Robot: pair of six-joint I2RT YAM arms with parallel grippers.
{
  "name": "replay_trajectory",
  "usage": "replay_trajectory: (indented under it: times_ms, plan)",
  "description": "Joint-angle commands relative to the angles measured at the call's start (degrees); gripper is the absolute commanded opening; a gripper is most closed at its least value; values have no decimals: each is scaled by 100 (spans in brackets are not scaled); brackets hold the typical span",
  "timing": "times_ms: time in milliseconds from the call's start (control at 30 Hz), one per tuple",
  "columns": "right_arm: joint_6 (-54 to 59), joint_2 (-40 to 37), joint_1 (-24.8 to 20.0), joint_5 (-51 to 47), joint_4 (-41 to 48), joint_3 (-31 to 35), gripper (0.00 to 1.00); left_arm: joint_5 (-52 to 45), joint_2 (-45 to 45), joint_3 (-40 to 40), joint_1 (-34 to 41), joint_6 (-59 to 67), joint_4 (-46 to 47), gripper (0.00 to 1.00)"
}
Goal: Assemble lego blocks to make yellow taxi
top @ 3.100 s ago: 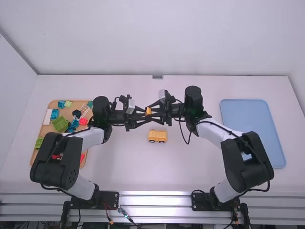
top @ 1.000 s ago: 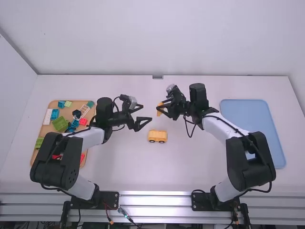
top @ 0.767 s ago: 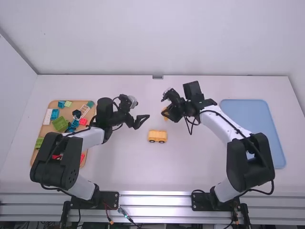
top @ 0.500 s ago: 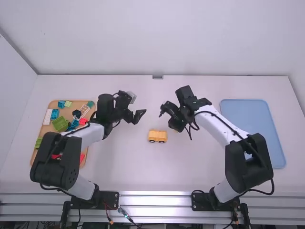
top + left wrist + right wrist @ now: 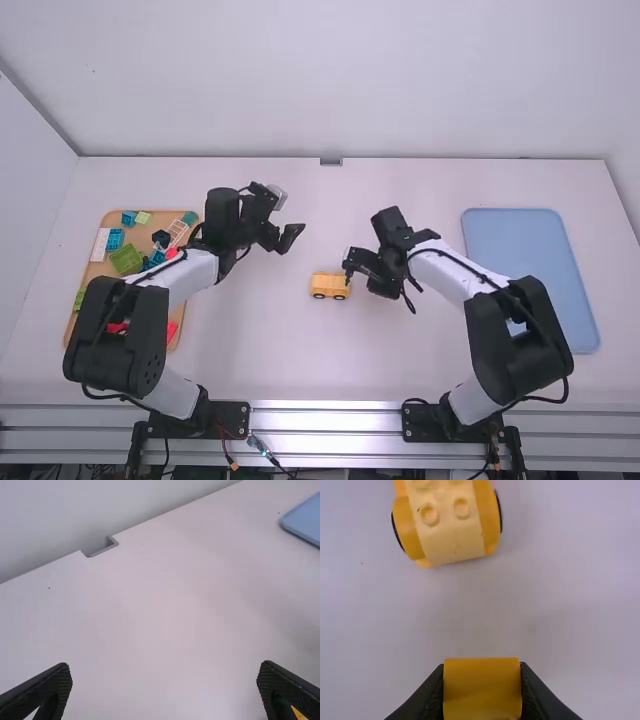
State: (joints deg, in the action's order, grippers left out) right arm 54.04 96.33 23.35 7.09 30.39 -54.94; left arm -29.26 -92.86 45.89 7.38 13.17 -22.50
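The left gripper (image 5: 290, 238) stands over the table's middle, behind and left of the yellow wheeled car base (image 5: 328, 286). In the left wrist view that gripper (image 5: 165, 680) is open with nothing between its fingers. By the car base's right end is the right gripper (image 5: 348, 268), pointing down. The right wrist view has the right gripper (image 5: 482, 690) shut on a yellow block (image 5: 482, 686), apart from the studded car base (image 5: 447, 522), whose black wheels are on the table. A bit of yellow (image 5: 298, 713) peeks past one left finger.
At the left, partly behind the left arm, lies an orange-brown tray (image 5: 103, 275) with several coloured blocks, among them a green one (image 5: 127, 260) and a red one (image 5: 173, 253). A blue tray (image 5: 530, 265) lies at the right.
The right gripper has come away from the left one with the yellow block, turned downward and moved nearer the car base. The left gripper has opened and drawn back left.
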Motion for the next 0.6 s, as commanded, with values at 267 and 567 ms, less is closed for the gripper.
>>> replay_trajectory:
  times_ms: [267, 567]
  plan:
    - [46, 378, -155, 11, -247, -162, 14, 20, 107, 81, -26, 22, 9, 99]
    - [455, 1202, -157, 326, 1058, -1252, 11, 42, 107, 81, -26, 26, 144, 99]
